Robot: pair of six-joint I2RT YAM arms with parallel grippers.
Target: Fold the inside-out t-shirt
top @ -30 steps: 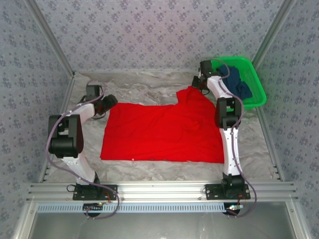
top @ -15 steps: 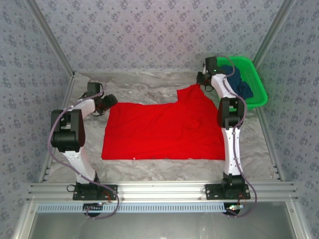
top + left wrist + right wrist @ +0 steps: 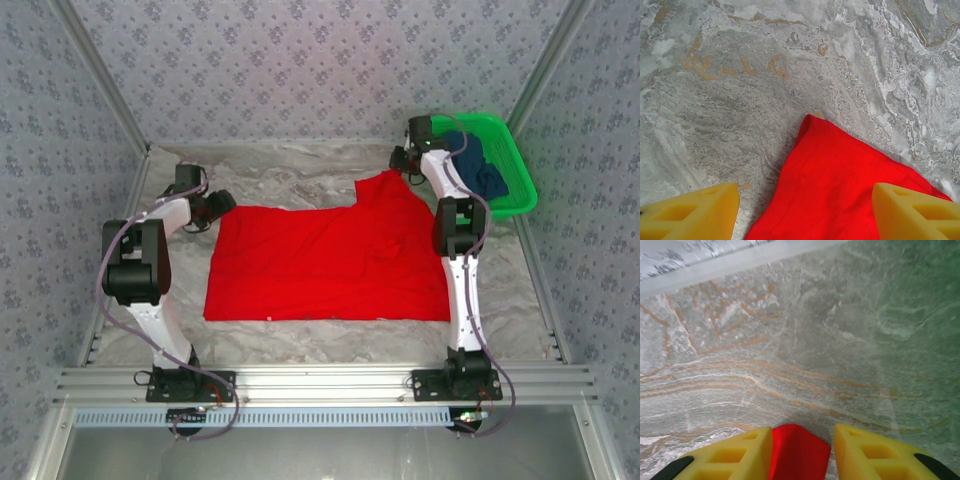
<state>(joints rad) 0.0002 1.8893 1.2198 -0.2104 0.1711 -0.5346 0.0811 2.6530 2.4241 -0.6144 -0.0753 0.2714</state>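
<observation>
The red t-shirt (image 3: 330, 265) lay spread flat mid-table (image 3: 300, 165). Its near edge was straight & its far right corner was drawn into a peak toward the green basket (image 3: 512, 195). The basket stood at the table's far right w/ dark blue cloth (image 3: 478, 165) in it.

The left gripper (image 3: 212, 205) sat low at the shirt's far left corner. In the wrist view its yellow fingers (image 3: 690, 212) stood wide apart w/ nothing pinched. The pointed red corner lay on the marbled top below, btwn them.

The right gripper (image 3: 405, 165) was at the peaked corner, just beside the basket. Its yellow fingers (image 3: 735, 455) were partly apart w/ the tip of red cloth btwn them. The cloth was against one finger & a sliver of table showed by the other, so the jaws weren't clamped on it.
</observation>
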